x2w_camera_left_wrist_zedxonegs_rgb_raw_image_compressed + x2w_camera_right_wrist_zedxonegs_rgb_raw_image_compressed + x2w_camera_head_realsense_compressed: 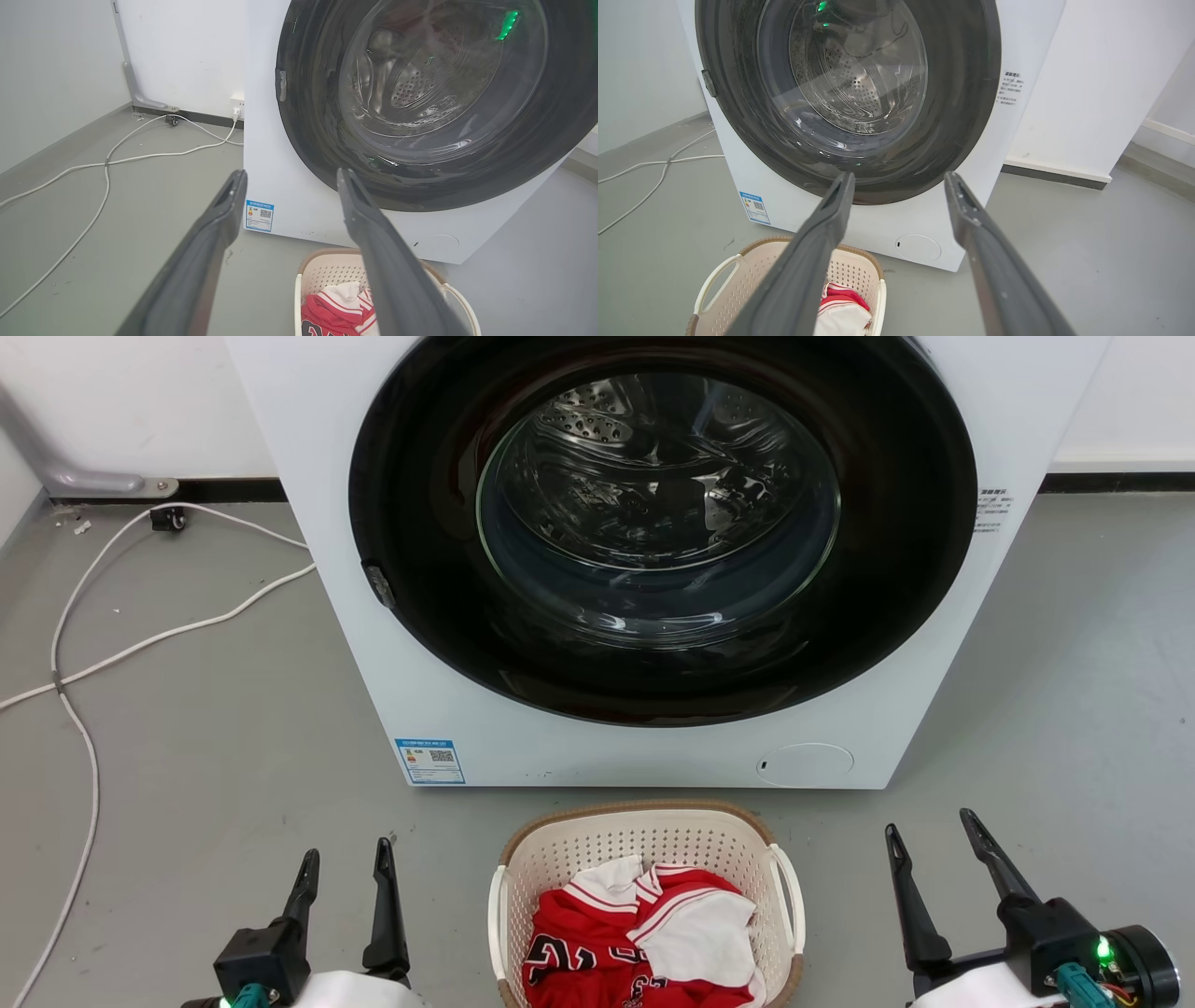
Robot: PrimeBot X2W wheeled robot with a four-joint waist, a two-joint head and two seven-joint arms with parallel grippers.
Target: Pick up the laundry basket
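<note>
The left gripper (346, 847) is nearest the camera, on the left side of the laundry basket (597, 845) and well apart from it. Its two dark fingers are spread with a clear gap and hold nothing. The right gripper (929, 820) is on the right side of the basket, also well apart. Its fingers are parted to a similar width, and nothing is between them.

The basket stands upright on the grey floor (233, 756), between the two grippers. A white handle (497, 919) is on its left side and a second handle (789, 896) on its right side. Both handles are uncovered. A red and white garment (597, 933) lies crumpled inside the basket, below the brown rim.

A white washing machine (448, 709) stands directly behind the basket, near its far rim but not touching it. The round door (653, 523) faces the basket and appears to be closed, with the steel drum visible through the glass. A blue label (429, 761) is on the machine front, behind and left of the basket. A round cover (805, 764) is behind and right of it.

White cables (93, 653) run across the floor well to the left of the basket. No item lies on the floor between either gripper and the basket.
</note>
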